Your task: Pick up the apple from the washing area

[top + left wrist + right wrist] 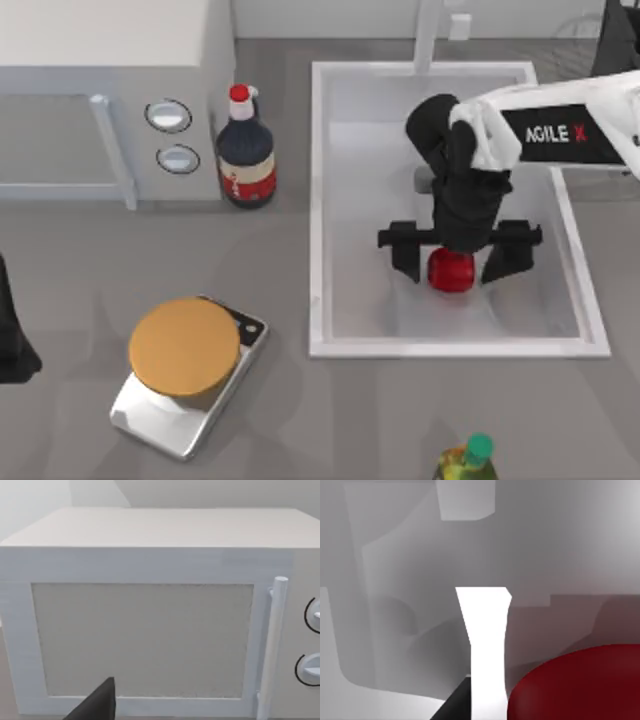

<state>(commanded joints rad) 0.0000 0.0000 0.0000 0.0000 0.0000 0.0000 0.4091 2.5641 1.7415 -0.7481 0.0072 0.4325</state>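
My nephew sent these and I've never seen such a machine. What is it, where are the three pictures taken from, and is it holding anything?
It is a simulated two-armed table robot. One camera looks down from above; one sits on each wrist. The right gripper hangs open inside the white rectangular sink, fingers either side of the small glossy red apple, gripping nothing yet. The left arm idles at the table's left edge, facing the grey microwave-like box. A dark red-capped bottle stands nearby.
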